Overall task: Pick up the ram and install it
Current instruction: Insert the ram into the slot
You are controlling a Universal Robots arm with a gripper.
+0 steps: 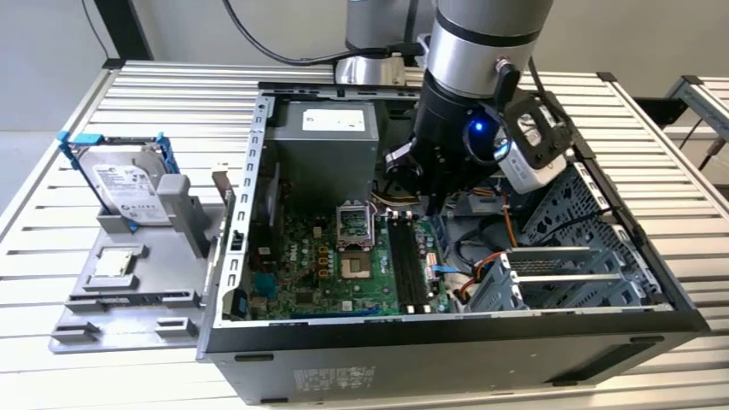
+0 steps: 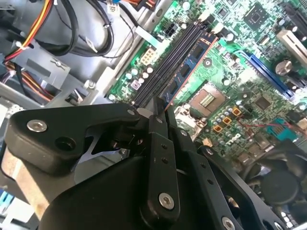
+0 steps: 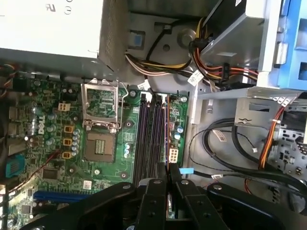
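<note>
Gripper hangs inside the open computer case over the black slots in the exterior view. In the second wrist view, narrow fingers apparently pinch the ram, held above the board.

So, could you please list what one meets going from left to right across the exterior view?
Hard drive in its blue frame → small square silver chip → green motherboard → black memory slots → grey drive cage.
</note>
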